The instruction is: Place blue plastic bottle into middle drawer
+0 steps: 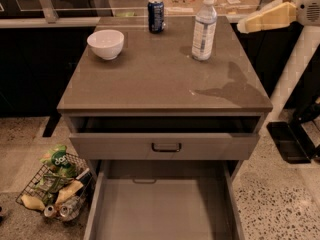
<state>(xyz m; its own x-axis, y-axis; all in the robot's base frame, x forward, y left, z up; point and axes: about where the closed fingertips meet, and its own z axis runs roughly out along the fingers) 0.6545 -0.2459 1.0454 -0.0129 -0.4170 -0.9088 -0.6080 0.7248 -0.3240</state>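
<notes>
I am holding the gripper [246, 24] up at the right edge of the desk [150, 81], just right of the bottle [204, 29] and about level with its shoulder, not touching it; I cannot tell from here whether it is open or closed. The bottle is standing upright on the desk's far right part, cap on, with the can [156, 15] well to its left at the back edge and the bowl [106, 44] further left. As I read it, I am making the approach for the grasp, with nothing yet carried. To do it well, I am aiming to come in level from the right and close around the label, below the shoulder, since a high or glancing touch would likely tip a tall, light bottle. Below the desk, the drawer with the black handle [166, 147] is standing partly out, and the middle drawer [160, 211] is pulled out under it, its floor bare. On the carry I am planning to clear that upper front before lowering into the tray.
</notes>
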